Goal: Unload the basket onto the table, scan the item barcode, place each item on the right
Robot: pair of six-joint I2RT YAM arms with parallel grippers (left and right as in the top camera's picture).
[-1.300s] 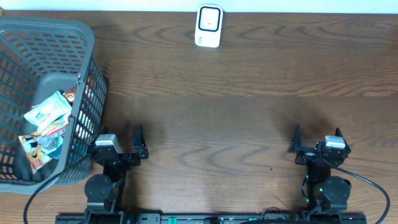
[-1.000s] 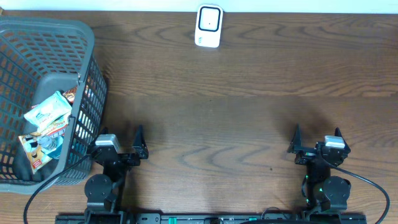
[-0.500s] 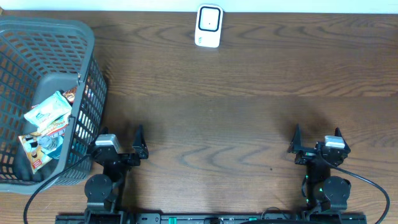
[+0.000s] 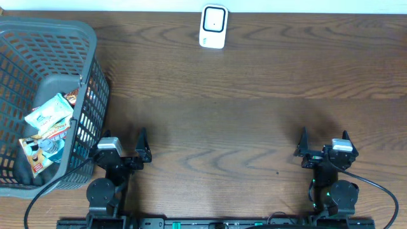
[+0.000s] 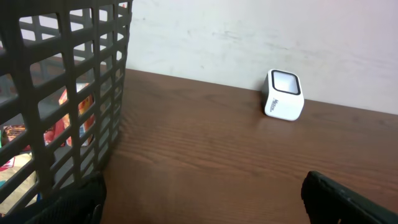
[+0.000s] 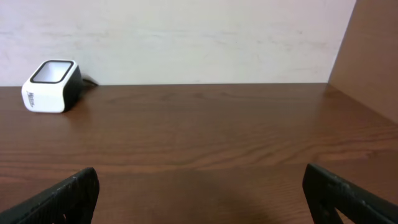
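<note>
The items are several snack packets [image 4: 48, 116] lying in a grey mesh basket [image 4: 89, 63] at the table's left; through the mesh the packets [image 5: 69, 117] show in the left wrist view. A white barcode scanner [image 4: 213, 27] stands at the far middle edge, and shows as the scanner [image 5: 284, 94] and the scanner [image 6: 51, 86] in the wrist views. My left gripper [image 4: 124, 149] rests near the front edge, just right of the basket, open and holding nothing. My right gripper [image 4: 324, 144] rests at the front right, also open and holding nothing.
The basket wall [image 5: 68, 74] rises close on the left of my left gripper [image 5: 202, 202]. A pale wall runs behind the table's far edge. A brown panel [image 6: 373, 56] stands at the right side beyond my right gripper [image 6: 202, 196].
</note>
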